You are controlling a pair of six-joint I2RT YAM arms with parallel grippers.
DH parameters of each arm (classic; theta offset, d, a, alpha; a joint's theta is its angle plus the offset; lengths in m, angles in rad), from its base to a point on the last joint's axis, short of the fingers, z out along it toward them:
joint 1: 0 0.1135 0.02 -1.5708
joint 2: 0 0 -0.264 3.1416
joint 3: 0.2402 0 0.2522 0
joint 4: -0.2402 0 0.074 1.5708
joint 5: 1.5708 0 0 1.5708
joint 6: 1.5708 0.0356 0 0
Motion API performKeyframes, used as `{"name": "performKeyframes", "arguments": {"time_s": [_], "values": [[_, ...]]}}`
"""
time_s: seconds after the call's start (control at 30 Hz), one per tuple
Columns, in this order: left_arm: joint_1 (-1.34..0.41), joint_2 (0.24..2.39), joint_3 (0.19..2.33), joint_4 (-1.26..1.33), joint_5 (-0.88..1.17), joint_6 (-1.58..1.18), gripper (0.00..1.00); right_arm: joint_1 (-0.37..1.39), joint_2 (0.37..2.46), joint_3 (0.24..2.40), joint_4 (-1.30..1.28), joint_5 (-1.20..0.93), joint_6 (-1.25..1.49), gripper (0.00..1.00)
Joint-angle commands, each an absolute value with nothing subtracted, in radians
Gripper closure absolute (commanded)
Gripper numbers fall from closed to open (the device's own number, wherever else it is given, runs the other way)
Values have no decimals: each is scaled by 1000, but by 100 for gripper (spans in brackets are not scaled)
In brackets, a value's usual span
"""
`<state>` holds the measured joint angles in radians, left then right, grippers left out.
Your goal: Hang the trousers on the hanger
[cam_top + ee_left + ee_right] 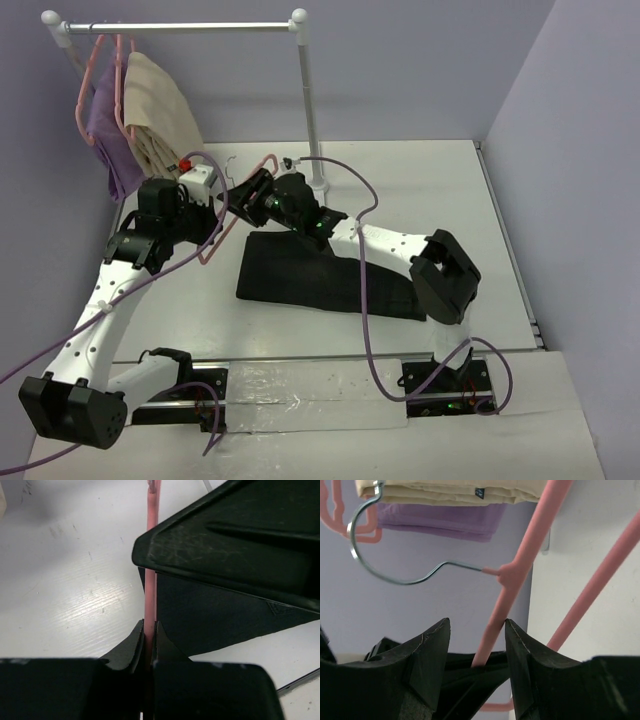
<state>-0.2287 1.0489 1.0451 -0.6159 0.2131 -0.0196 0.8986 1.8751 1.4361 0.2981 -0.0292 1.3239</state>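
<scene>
L claw (148,632) tight on hanger (149,600) rod

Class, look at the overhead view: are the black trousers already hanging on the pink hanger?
No, the trousers lie flat on the table, with no part draped over the hanger.

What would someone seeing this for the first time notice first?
The pink hanger stands out, left of centre above the table, with the left gripper shut on it and the right gripper open around one of its bars. Beside them the black trousers lie flat. At the back left, a rail carries a beige garment and a purple garment.
</scene>
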Motion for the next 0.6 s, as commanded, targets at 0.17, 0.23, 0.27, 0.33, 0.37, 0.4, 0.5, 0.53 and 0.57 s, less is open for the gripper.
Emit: {"name": "performKeyframes", "arguments": {"time_s": [0.17,0.23,0.27,0.33,0.37,0.4,0.5,0.53,0.57], "values": [[-241,1025,1031,-546,258,-11,100,876,1991,1589,278,-69,1374,66],[-241,1022,1022,-551,265,27,100,867,2005,1585,284,-86,1385,75],[-242,1022,1019,-551,273,32,100,864,2006,1563,287,-97,1388,78],[-244,1022,1011,-558,297,49,100,853,2003,1534,305,-110,1397,92],[-245,1028,1009,-563,310,58,100,850,2002,1508,311,-138,1397,96],[-245,1029,1011,-581,327,70,94,845,2003,1499,314,-156,1385,100],[-249,1034,1008,-613,383,123,21,833,2005,1471,304,-236,1324,100],[-249,1031,1009,-621,393,130,7,833,2003,1463,299,-253,1304,100],[-247,1023,1017,-627,397,133,1,831,2005,1450,273,-270,1254,100]]}}
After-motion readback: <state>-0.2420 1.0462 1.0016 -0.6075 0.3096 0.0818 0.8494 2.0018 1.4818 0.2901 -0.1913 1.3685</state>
